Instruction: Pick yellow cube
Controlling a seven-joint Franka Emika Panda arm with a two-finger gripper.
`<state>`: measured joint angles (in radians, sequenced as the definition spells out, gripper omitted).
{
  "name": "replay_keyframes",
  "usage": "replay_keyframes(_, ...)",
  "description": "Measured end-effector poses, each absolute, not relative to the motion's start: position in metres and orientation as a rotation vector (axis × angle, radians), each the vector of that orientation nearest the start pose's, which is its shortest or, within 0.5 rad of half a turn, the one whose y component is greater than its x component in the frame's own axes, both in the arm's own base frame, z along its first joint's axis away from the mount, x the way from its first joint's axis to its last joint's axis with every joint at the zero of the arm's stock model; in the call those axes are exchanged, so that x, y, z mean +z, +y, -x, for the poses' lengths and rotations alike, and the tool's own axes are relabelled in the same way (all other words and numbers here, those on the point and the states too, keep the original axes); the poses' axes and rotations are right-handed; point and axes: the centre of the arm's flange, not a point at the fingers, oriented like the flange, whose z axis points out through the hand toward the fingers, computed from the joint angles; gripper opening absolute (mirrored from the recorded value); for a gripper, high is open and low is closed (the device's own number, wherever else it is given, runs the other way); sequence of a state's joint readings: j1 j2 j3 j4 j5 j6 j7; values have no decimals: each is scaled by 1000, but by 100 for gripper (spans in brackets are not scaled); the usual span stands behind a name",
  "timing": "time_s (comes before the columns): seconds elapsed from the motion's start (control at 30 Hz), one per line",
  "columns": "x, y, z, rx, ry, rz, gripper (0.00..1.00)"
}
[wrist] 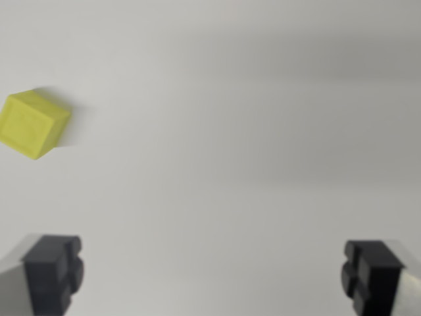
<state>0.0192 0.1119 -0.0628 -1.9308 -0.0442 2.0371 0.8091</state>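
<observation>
And here is the tool (214,276), spread wide with nothing between its two fingers, one dark pad (54,271) low at the wrist view's left and the other at the low right. Both pads are matte black, blocky, with moulded ridges, each mounted on a paler metal-looking finger. The gap between them is bare worktop (250,131), a smooth, pale grey surface with soft shadow bands running across it, no visible grain or marks.

Now out beyond the fingers: the yellow cube (33,125) sits well ahead of the tool and off to the wrist view's left, roughly over the left finger's line rather than centred in the gap. It rests flat on the worktop, turned so a corner points toward the tool. Lime-yellow, sharp-edged, slightly matte faces, looks like rigid plastic, with a faint inset border on the face toward the camera.

So the pick looks barely begun: no contact, no alignment yet. Still to come, by my reading, are centring over the cube, descending, closing and lifting.
</observation>
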Motion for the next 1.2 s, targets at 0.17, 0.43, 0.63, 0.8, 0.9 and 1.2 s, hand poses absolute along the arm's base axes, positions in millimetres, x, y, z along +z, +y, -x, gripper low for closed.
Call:
replay_keyframes(0.17,429,-27,-583,-19,1293,2913,100)
replay_keyframes(0.43,414,-15,-582,-20,1350,2884,100)
replay_keyframes(0.63,400,-4,-582,-19,1391,2863,100)
replay_keyframes(0.8,387,5,-581,-18,1427,2843,100)
replay_keyframes(0.9,380,10,-581,-18,1449,2830,100)
replay_keyframes(1.2,357,27,-579,-16,1514,2792,100)
